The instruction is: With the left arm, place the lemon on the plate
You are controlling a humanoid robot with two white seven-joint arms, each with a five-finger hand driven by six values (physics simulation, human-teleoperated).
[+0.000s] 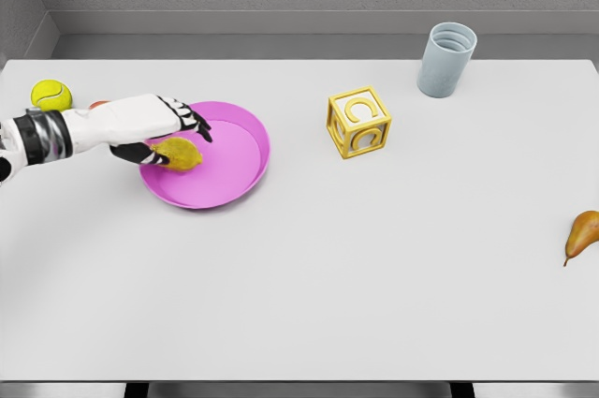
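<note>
Head view: left hand (154, 126) fingers open around lemon (178, 154) at plate's (245, 169) 9 o'clock rim; light, firm, roundish, likely rolls, so grip mid-body.

Yellow lemon (178, 154) lying over the left inner edge of a round pink plate (234, 159) with a raised rim.

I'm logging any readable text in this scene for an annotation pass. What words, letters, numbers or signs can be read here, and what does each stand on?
"C" on the front face of the yellow letter block.
"C" on the top face of the same block.
Nothing legible on the pink plate, blue cup, tennis ball, pear, lemon or left hand.
</note>
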